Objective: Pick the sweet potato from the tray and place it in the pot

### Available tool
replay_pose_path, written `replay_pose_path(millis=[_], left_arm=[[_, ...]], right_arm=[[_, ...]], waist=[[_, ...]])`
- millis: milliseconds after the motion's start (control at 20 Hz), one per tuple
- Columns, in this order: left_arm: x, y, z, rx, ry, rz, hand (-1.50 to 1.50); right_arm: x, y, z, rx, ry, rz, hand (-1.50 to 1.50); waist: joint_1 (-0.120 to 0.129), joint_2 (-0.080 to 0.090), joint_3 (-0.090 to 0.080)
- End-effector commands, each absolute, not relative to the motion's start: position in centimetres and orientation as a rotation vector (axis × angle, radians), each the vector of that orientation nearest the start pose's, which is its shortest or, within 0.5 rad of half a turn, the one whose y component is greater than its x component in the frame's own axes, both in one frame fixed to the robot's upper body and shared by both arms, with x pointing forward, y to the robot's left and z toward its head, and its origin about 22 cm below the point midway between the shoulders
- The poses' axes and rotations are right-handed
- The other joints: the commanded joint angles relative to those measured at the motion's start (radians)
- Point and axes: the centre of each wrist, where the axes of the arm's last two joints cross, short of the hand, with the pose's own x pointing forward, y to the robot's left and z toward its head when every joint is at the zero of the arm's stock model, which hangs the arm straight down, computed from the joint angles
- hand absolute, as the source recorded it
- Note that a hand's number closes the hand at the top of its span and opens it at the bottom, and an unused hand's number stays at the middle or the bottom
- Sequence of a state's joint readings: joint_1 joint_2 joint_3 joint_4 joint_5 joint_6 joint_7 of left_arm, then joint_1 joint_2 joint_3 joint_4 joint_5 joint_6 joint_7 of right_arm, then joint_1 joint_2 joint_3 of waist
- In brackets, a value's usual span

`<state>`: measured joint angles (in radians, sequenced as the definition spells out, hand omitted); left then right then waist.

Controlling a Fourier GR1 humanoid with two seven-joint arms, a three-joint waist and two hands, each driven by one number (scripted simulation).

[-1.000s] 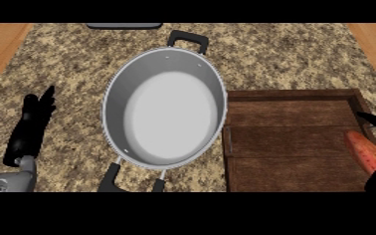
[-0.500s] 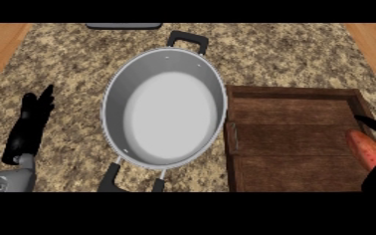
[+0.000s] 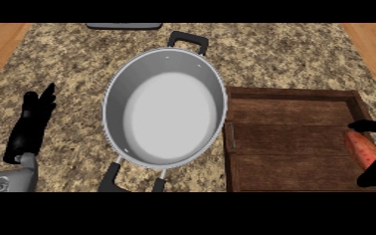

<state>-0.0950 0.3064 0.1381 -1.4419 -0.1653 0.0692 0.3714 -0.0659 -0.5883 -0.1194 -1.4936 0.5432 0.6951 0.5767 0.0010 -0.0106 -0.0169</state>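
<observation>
The orange sweet potato [image 3: 360, 149] lies at the right edge of the brown wooden tray [image 3: 290, 144], partly cut off by the view's edge. Only black fingers [image 3: 361, 125] of my right hand [image 3: 367, 179] show. They curl against the potato at its far and near ends, and the rest of the hand is out of view. The steel pot [image 3: 165, 110] with black handles stands just left of the tray, with nothing inside. My left hand [image 3: 33, 124] rests open on the counter at the far left, fingers up.
The speckled stone counter [image 3: 286, 55] runs behind and around the pot. A dark flat object [image 3: 123, 26] lies at the counter's far edge. Wooden surfaces [image 3: 11, 35] show at both top corners.
The right hand's finger at the potato's far end has drawn down and in, closing against the potato. The left hand and the pot have not moved.
</observation>
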Motion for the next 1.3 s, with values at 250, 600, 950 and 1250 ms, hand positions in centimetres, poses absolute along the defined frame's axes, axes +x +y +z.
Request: replay_pose_path(millis=[250,600,950,1250], left_arm=[[26.0,33.3,1.8,0.52,-1.154,-0.127,0.0],[24.6,34.4,2.9,0.52,-1.16,-0.107,0.0],[25.6,33.1,1.8,0.505,-1.147,-0.089,0.0],[25.6,33.9,3.2,0.542,-1.151,-0.09,0.0]], right_arm=[[26.0,-37.4,5.2,-0.793,-0.584,0.997,1.5],[25.1,-37.8,6.5,-0.896,-0.649,1.041,1.5],[20.7,-30.1,6.8,-0.968,-0.948,1.06,1.5],[15.9,-27.8,10.9,-1.191,-1.113,1.001,1.5]], waist=[[0.004,0.012,0.017],[0.003,0.01,0.017],[-0.018,0.005,0.016],[-0.023,0.002,0.017]])
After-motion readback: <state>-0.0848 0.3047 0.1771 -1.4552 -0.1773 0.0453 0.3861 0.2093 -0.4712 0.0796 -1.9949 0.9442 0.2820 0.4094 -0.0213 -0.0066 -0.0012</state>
